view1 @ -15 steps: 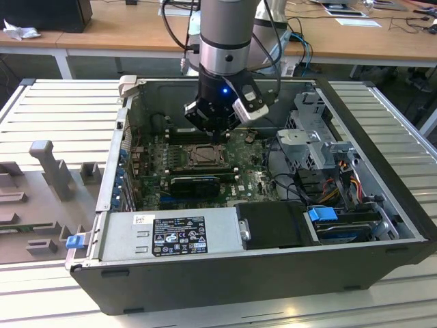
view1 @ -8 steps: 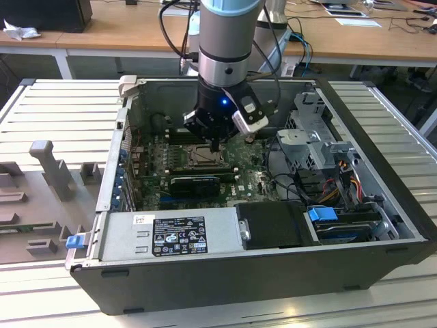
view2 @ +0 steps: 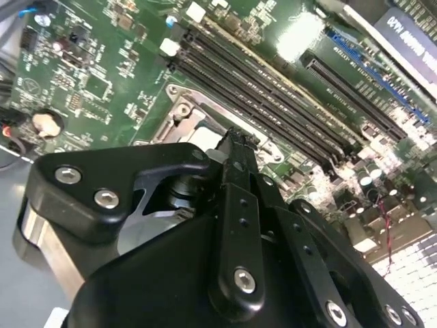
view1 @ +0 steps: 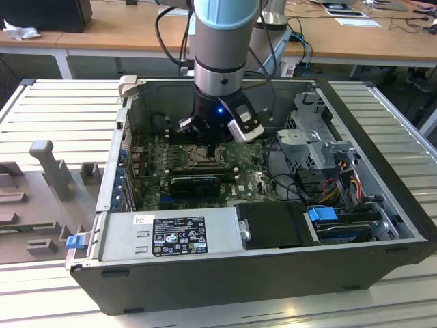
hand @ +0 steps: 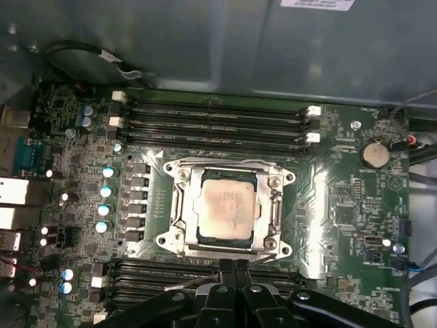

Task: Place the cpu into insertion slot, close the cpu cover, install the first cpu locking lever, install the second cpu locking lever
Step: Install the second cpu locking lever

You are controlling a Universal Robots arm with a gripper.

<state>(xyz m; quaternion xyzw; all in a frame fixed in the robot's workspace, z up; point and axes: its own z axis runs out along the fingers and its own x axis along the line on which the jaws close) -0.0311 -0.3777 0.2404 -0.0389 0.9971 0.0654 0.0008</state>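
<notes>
- The cpu (hand: 225, 208) is a flat square with a dull silver-grey metal top, a bit smudgy looking, with faint print on it I'm not going to read.
- It's sitting flat in the insertion slot (hand: 179, 205), which has a shiny stamped-metal rim with screw posts at the corners.
- The cpu cover (hand: 273, 208) is a thin silver frame and it looks laid down around the chip, with the chip showing through its big window.
- Green motherboard (hand: 341, 198) all around, matte, dotted with little round capacitors and small black blocks. Long black memory slots (hand: 212, 116) with white end clips run along one side of the socket, and more of them along the other.
- The whole thing lives inside an open dark-grey pc case (view1: 382, 171) lying on its side. A power supply (view1: 171, 232) in grey sheet metal sits along the near wall, with drive bays and cable bundles toward the exterior view's right.
- The gripper (hand: 232, 263) is chunky black plastic and metal links with visible screw heads. Its jaws are pressed together with nothing between them, the tip right at the edge of the socket frame.
- The case rests on a ribbed pale-grey table (view1: 61, 109).
</notes>
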